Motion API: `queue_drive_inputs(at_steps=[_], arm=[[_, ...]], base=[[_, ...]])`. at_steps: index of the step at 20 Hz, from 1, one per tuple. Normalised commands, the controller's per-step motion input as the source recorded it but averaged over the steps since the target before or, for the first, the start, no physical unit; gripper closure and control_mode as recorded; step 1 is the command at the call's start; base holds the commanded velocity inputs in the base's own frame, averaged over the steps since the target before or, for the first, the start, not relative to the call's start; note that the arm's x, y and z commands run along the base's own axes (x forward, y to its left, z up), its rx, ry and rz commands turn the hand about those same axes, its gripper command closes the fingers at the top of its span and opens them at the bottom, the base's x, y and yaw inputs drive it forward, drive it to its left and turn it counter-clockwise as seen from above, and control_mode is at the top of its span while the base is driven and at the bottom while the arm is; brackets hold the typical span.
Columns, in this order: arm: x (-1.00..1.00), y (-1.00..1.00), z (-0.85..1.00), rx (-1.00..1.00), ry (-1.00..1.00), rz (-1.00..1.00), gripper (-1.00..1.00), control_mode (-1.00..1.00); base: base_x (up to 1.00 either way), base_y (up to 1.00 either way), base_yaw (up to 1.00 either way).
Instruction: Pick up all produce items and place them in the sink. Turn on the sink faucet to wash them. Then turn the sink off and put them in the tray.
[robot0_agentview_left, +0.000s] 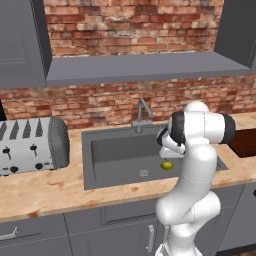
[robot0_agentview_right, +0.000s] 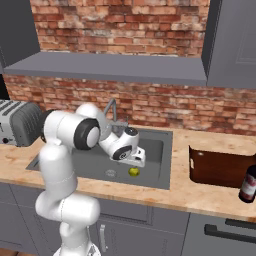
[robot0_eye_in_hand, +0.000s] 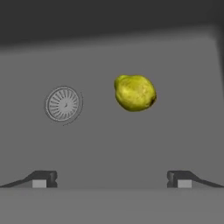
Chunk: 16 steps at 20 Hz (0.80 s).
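We see the lime (robot0_eye_in_hand: 134, 92) lying on the floor of the sink (robot0_agentview_left: 105, 150), free of any grip and a little to one side of the drain (robot0_eye_in_hand: 64, 104). Our fingers (robot0_eye_in_hand: 43, 178) stand wide apart above it and hold nothing; the gripper (robot0_agentview_right: 136, 159) hangs over the basin, just above the fruit.

We judge the placing step done: the one produce item is already in the sink. What comes next, as we read the task, is the faucet (robot0_agentview_left: 142, 116), which stands at the back rim with no water visible from its spout. That calls for lifting the hand clear of the basin and reaching back to the tap's handle, which is small and hard to make out from here.

The surface (robot0_agentview_left: 45, 192) is a speckled tan top set against a red brick wall, with grey cabinets above and below. A toaster (robot0_agentview_left: 32, 145) sits left of the sink. On the right stand the tray (robot0_agentview_right: 220, 167) and, beside it, a dark bottle (robot0_agentview_right: 248, 184).
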Motion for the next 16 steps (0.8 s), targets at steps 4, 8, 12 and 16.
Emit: queue_drive_inputs(at_steps=[4, 8, 12, 16], arm=[[0.24, -0.07, -0.23, 0.00, 0.00, -0.03, -1.00, -1.00], [0.27, -0.08, -0.22, 0.00, 0.00, -0.03, -1.00, -1.00], [0.27, -0.06, -0.25, 0.00, 0.00, -0.02, -1.00, -1.00], [0.27, -0.05, -0.23, 0.00, 0.00, -0.01, -1.00, -1.00]], base=[[0.00, 0.00, 0.00], [0.00, 0.00, 0.00], [0.00, 0.00, 0.00], [0.00, 0.00, 0.00]])
